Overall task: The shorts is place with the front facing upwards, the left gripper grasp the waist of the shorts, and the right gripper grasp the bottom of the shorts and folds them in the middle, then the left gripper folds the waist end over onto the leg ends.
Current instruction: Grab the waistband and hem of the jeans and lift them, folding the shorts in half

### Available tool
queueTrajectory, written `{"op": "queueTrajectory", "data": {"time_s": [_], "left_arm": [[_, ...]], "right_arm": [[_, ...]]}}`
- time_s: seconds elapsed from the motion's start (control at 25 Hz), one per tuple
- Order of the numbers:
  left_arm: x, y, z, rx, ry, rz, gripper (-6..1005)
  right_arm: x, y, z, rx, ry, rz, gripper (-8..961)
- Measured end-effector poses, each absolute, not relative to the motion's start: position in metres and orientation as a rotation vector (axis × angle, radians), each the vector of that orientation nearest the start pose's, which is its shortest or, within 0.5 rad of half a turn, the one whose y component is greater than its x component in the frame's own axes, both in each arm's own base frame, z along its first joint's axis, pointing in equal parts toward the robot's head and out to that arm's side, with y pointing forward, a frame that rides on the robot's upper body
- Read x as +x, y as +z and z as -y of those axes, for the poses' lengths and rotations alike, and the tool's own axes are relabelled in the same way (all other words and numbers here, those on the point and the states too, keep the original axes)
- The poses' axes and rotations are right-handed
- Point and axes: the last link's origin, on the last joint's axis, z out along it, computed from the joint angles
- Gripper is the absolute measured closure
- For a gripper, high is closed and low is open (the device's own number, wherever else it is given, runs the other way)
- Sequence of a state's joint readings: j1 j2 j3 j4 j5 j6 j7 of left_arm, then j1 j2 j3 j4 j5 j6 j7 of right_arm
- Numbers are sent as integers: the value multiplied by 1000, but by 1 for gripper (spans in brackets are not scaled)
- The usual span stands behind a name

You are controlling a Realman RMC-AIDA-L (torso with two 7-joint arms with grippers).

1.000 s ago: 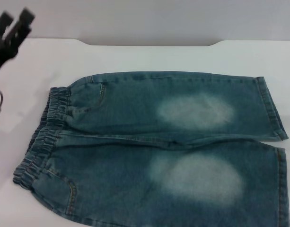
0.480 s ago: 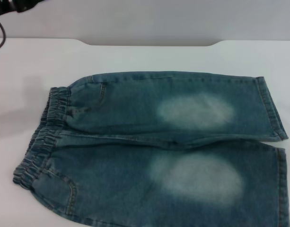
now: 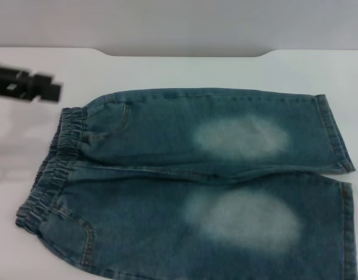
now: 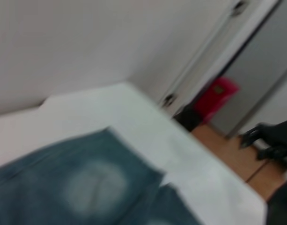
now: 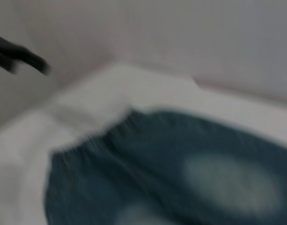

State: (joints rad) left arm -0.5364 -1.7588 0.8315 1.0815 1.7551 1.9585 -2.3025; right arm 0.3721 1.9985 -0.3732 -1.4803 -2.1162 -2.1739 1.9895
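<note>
Shorts lie flat and unfolded on the white worktop, front up, both pale ovals showing. Waist end toward the robot's left, leg ends toward its right. No fold made, nothing gripped: the whole task appears left to do.

Left hand hangs above the bare worktop just beside the waistband's far corner, apart from the cloth, touching nothing. Cannot tell how far its fingers are parted; it holds nothing.

Right hand shows only in the left wrist view, off beyond the worktop's edge past the leg ends, well apart from the shorts. How far it is open is unreadable too.
</note>
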Motion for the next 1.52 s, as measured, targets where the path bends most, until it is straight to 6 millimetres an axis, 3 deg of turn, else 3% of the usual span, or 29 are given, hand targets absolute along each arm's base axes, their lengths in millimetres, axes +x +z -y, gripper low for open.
{"op": "queueTrajectory", "data": {"time_s": [0.08, 0.12, 0.44, 0.84, 1.16, 1.52], "left_arm": [[-208, 165, -329, -2834, -539, 1137, 169], [-227, 173, -317, -2777, -472, 1198, 169], [-261, 172, -294, -2712, -373, 1329, 170], [-278, 132, -291, -2735, -120, 1398, 170], [-292, 119, -296, -2646, -8, 1414, 169], [-312, 106, -295, -2555, 168, 1452, 169]], "right_arm": [[260, 174, -252, -2600, 269, -981, 485], [262, 174, -253, -2589, 215, -1020, 485], [276, 154, -252, -2636, -42, -1180, 486], [278, 127, -258, -2789, -111, -1178, 485], [285, 114, -257, -2815, -146, -1189, 486], [292, 115, -260, -2790, -130, -1200, 486]]}}
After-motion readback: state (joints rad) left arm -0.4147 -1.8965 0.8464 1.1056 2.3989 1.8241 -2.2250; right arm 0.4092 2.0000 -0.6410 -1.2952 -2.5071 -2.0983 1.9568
